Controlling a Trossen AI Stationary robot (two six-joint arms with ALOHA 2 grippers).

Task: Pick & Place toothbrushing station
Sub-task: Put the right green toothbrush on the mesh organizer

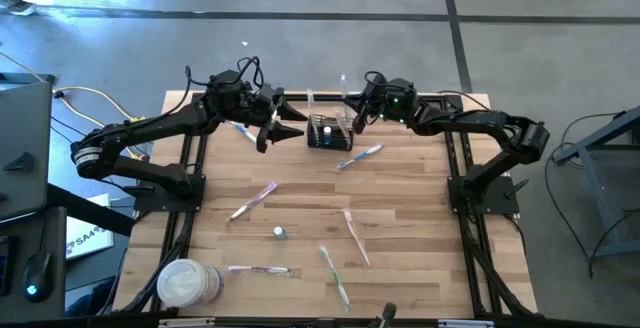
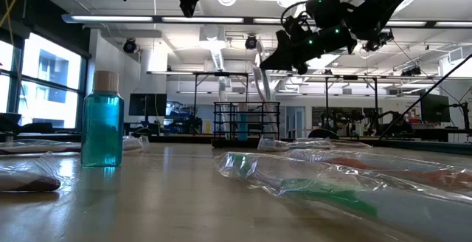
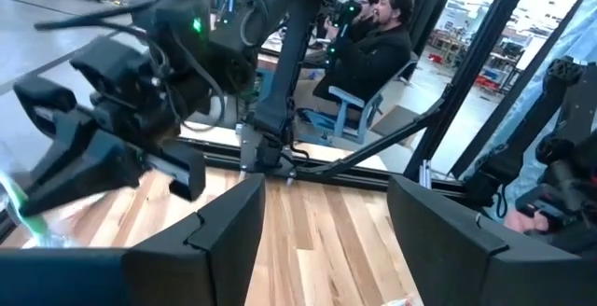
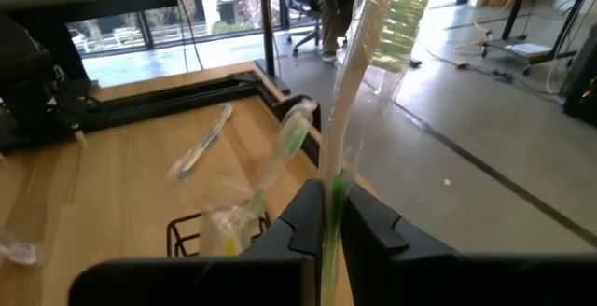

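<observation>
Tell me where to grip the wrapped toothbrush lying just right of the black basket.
Grip the toothbrush mid-handle, coming straight down with jaws across its slanted length. It lies flat on the table, clear of the basket, so the middle looks open on both sides.

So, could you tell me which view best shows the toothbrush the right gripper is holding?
The right wrist view: the wrapped toothbrush fills it, pinched in the right gripper. The high view shows a thin sliver beside the basket; the low view a pale wrapper; the left wrist view only part of it, at the left edge.
</observation>
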